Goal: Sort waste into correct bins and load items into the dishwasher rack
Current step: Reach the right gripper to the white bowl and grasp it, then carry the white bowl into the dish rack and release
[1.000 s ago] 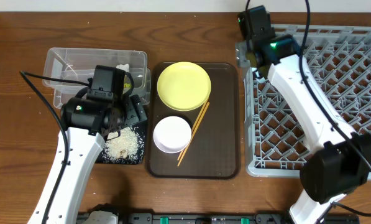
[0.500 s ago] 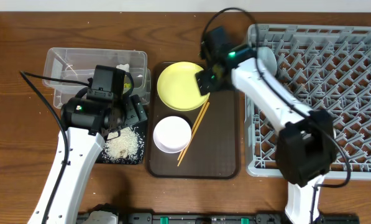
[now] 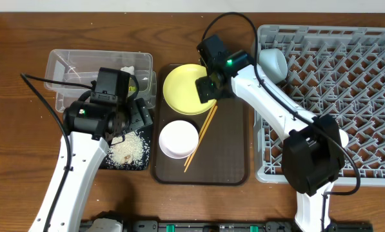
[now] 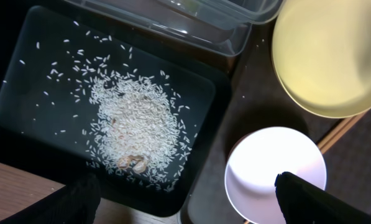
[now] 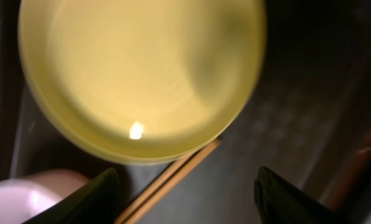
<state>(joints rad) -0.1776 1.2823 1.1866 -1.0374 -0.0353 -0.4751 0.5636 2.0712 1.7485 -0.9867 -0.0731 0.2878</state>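
Note:
My right gripper point(image 3: 207, 89) hangs open over the near edge of the yellow plate point(image 5: 141, 74), and the wooden chopsticks point(image 5: 173, 180) run across under its jaws on the brown serving tray point(image 3: 234, 154). The white bowl point(image 3: 178, 138) sits in front of the plate, beside the chopsticks point(image 3: 200, 137). My left gripper point(image 4: 185, 208) is open above the black tray point(image 4: 23, 74), where loose rice point(image 4: 135, 121) lies in a heap. Behind it is the clear tub point(image 3: 82, 67). A small pale cup point(image 3: 273, 63) rests in the far left corner of the grey rack point(image 3: 347, 109).
The brown serving tray fills the gap between the black tray and the rack. Something white point(image 3: 128, 69) lies in the right end of the clear tub. Bare wooden table point(image 3: 18, 148) stretches to the left of the bins and in front of them.
My right arm has swung left from the rack's far left corner to above the yellow plate, uncovering the pale cup in that corner. The left arm has not moved.

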